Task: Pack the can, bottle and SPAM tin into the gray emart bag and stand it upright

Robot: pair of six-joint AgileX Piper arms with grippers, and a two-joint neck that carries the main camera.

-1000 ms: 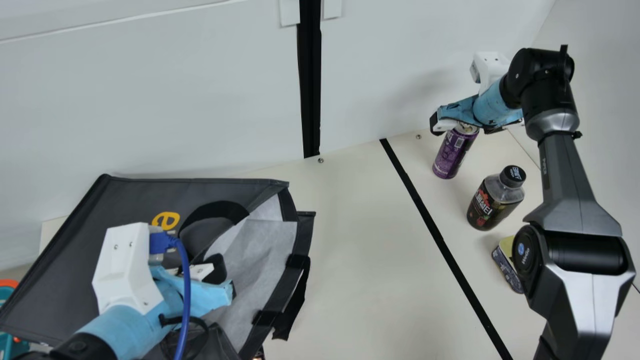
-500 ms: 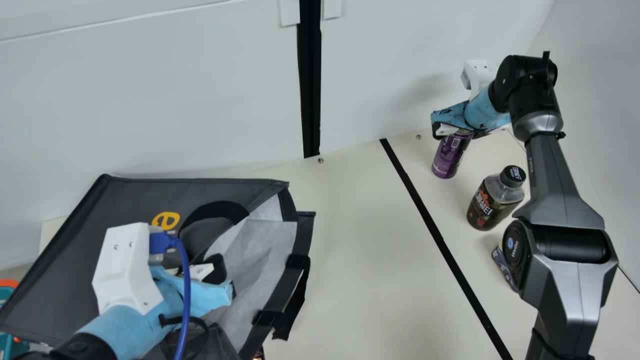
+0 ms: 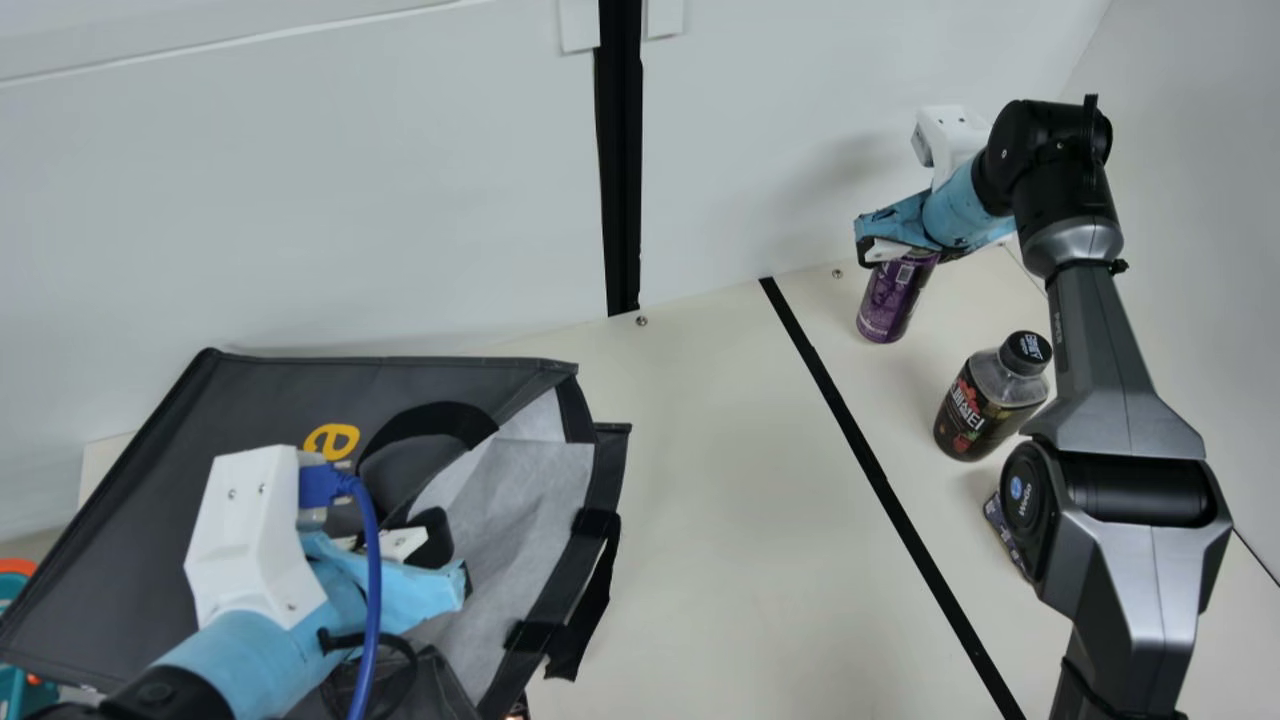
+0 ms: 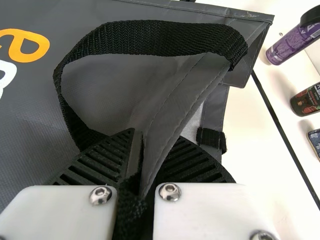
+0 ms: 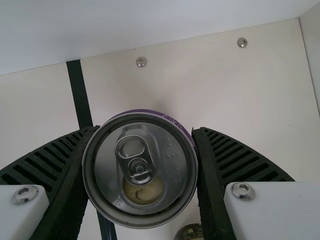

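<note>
On cream table, right gripper held purple can, left gripper pinched gray emart bag; loading step probably needed carry toward eight o'clock.

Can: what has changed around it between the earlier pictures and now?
The right gripper stood open around the can; now it has closed on it. The can has shifted slightly up and left in the main view, apparently lifted. The left gripper on the bag, the bottle and the tin stayed as they were.
</note>
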